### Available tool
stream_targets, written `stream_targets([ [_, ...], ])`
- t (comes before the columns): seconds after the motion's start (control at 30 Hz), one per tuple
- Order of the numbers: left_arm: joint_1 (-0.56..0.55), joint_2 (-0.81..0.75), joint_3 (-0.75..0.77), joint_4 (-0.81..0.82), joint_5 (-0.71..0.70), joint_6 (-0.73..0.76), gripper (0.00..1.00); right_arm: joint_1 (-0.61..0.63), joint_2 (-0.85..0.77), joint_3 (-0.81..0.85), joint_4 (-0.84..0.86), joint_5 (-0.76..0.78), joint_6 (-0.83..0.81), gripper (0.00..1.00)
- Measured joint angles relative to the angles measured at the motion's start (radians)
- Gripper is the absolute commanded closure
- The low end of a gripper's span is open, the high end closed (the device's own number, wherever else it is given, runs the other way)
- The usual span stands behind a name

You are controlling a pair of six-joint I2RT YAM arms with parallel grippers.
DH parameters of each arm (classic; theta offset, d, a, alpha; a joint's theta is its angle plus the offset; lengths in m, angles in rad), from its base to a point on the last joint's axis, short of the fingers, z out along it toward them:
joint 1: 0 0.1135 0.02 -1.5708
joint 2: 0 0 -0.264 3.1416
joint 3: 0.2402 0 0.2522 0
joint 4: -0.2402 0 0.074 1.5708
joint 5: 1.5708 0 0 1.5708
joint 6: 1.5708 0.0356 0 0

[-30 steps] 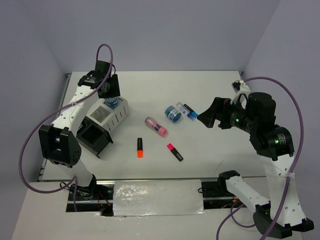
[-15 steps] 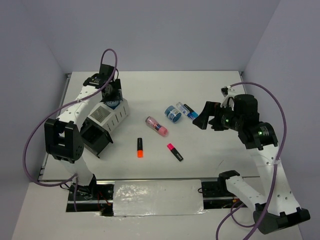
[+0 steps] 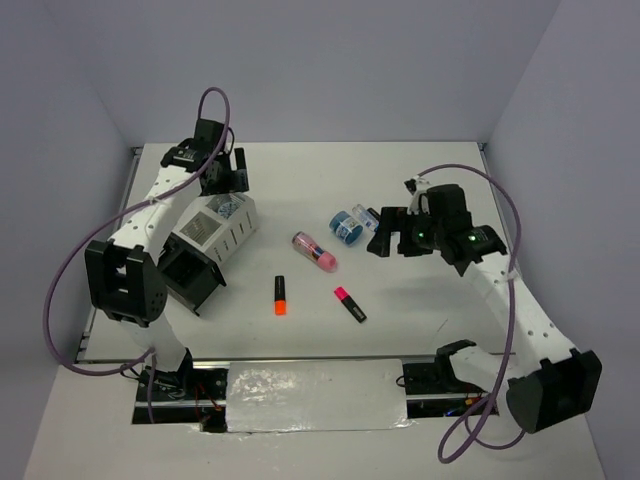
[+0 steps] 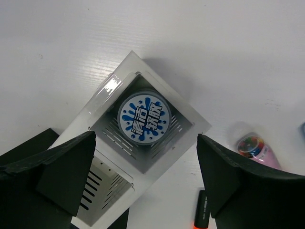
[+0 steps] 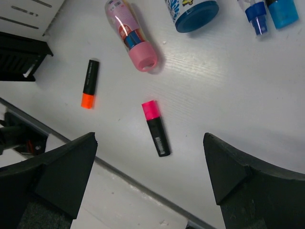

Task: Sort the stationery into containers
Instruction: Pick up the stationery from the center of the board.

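A jar with a blue patterned lid lies in a compartment of the white-grey slotted organizer (image 3: 203, 233), which lies beside the black organizer (image 3: 186, 277). My left gripper (image 3: 228, 172) is open and empty above that compartment (image 4: 146, 138). My right gripper (image 3: 385, 232) is open and empty above the loose items (image 5: 150, 138). On the table lie a second jar, a pink tube (image 3: 313, 253), an orange highlighter (image 3: 280, 295) and a pink highlighter (image 3: 350, 304). The blue marker (image 5: 256, 10) lies by the second jar (image 5: 193, 8), partly hidden under the right gripper in the top view.
The table's front edge with a metal rail (image 3: 310, 362) runs near the highlighters and shows in the right wrist view (image 5: 128, 177). The black organizer's edge (image 5: 21, 57) is at the left of that view. Walls close the back and sides.
My left gripper has opened wider above the white-grey organizer, with the jar in the compartment. My right gripper has moved left, over the markers and second jar.
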Motion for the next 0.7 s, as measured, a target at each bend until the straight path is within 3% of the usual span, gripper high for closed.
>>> stream_targets([
  [0.2, 0.0, -0.051, 0.068, -0.041, 0.061, 0.002, 0.01, 0.096, 0.194, 0.009, 0.122, 0.097, -0.095, 0.0],
  [0.37, 0.0, -0.158, 0.091, -0.066, 0.178, 0.001, 0.01, 0.15, 0.488, 0.206, 0.14, 0.198, -0.207, 0.0],
  [0.7, 0.0, -0.365, -0.036, -0.1, 0.325, 0.028, 0.01, 0.186, 0.8, 0.405, 0.173, 0.264, -0.349, 0.04],
])
